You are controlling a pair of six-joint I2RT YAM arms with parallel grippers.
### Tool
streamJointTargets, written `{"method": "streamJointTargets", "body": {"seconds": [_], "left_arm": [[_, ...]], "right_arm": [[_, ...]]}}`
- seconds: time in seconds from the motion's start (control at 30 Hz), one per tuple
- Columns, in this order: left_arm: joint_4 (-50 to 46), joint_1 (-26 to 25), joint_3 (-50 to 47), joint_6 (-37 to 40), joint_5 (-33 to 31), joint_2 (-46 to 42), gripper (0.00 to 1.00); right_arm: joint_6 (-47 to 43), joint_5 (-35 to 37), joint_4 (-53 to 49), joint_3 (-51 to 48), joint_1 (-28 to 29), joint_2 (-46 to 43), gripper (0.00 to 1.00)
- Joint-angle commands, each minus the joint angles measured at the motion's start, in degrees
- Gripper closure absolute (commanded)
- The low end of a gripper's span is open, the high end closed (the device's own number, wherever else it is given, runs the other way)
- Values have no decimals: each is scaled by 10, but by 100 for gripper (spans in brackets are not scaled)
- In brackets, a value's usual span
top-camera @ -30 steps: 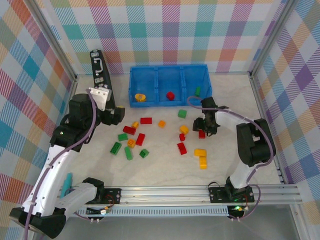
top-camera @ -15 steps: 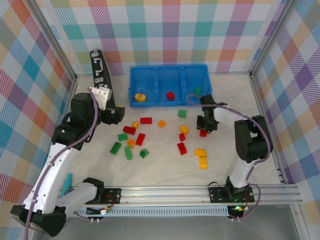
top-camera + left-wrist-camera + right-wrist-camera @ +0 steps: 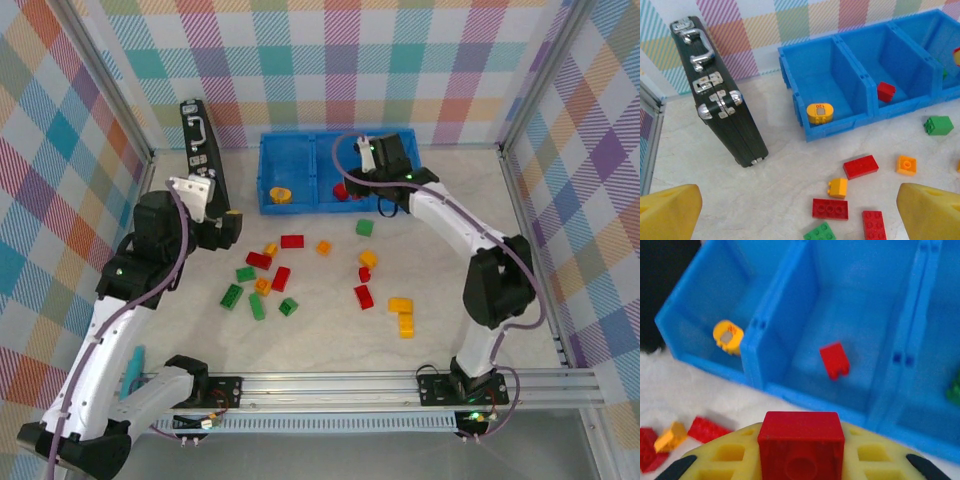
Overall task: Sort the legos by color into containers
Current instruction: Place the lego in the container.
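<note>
Up from mid-right table (image 3: pixel 450 320) to blue bin (image 3: pixel 300 208), upper centre; pinches red lego (image 3: pixel 801 432) in right gripper (image 3: pixel 801 457), squarish face camera-ward, long axis unclear; right arm (image 3: pixel 450 215) stretched diagonally; left gripper (image 3: pixel 800 215) spread wide.

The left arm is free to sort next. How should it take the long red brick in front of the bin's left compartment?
Grip the long red brick across its narrow width, fingers on its two long sides, coming straight down. It lies flat, with bare table along both long sides. The small orange brick sits near one end, so stay mid-length.
</note>
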Motion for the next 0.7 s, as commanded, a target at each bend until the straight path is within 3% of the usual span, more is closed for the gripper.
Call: {"method": "streamJointTargets", "body": {"seconds": [0.0, 0.23, 0.67], "left_arm": [[-2, 5, -4, 4, -21, -12, 0], [1, 6, -15, 8, -43, -19, 0], [-4, 15, -15, 8, -31, -14, 0]], "right_arm": [[-52, -17, 76, 10, -9, 54, 75], [-57, -36, 126, 61, 1, 121, 74], [-150, 48, 131, 159, 42, 245, 71]]}}
